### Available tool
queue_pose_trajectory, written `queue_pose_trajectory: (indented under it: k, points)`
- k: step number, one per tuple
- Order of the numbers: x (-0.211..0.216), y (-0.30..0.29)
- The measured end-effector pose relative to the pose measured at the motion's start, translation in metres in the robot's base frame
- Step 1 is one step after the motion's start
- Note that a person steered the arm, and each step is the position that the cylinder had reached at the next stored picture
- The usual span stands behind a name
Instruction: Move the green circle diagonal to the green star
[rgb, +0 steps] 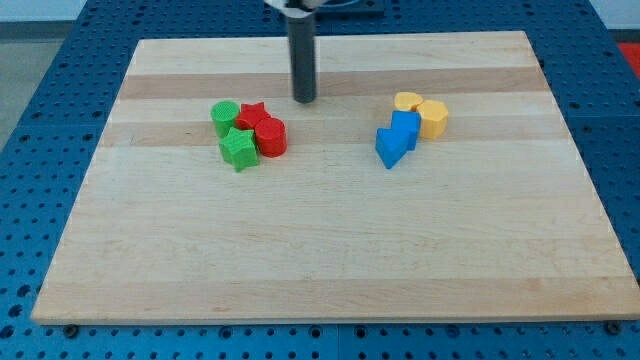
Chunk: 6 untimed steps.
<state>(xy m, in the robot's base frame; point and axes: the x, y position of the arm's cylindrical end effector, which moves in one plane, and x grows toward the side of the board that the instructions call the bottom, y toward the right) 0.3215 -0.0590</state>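
Note:
The green circle (224, 116) sits at the left end of a tight cluster on the wooden board (330, 250). The green star (238, 149) lies just below it and slightly to the right, touching it. A red star (253, 116) and a red circle (270, 137) press against the right side of the green blocks. My tip (304, 100) rests on the board above and to the right of this cluster, a short gap from the red star.
At the view's right is a second cluster: a yellow heart-like block (407, 101), a yellow block (433, 117), a blue block (406, 128) and a blue block (390, 148). The blue perforated table (60, 60) surrounds the board.

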Motion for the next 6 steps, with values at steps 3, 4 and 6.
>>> queue_pose_trajectory:
  k: [3, 4, 6]
  points:
    - [0.001, -0.084]
    - [0.014, -0.087]
    - [0.054, -0.087]
